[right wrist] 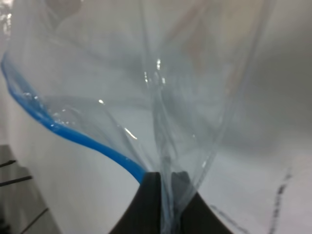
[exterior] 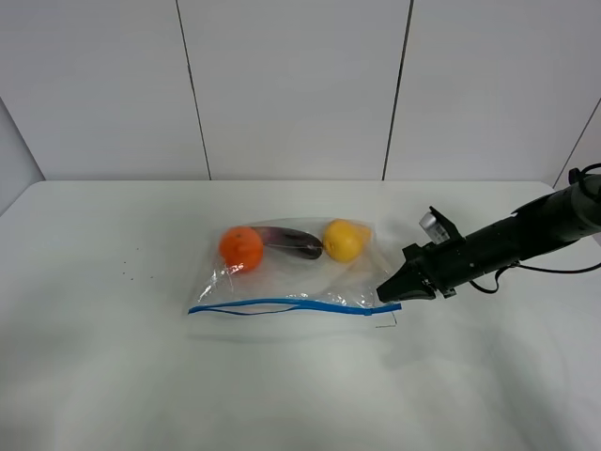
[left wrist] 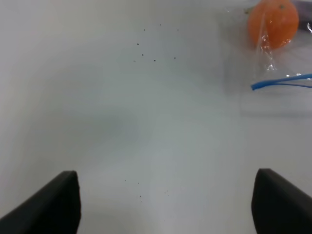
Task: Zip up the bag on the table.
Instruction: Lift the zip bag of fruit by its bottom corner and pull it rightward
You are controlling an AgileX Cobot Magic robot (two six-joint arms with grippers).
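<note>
The white table (exterior: 94,376) carries the bag (exterior: 291,280) and what look like tiny dark specks (left wrist: 154,60).

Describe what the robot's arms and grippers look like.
The right arm is a matte black tube, with thin black cables looping beside it and a small silvery block on top near the wrist. The right gripper is black and tapers to a narrow tip. Of the left gripper only two plain black, wedge-shaped fingers show. No markings are visible.
</note>
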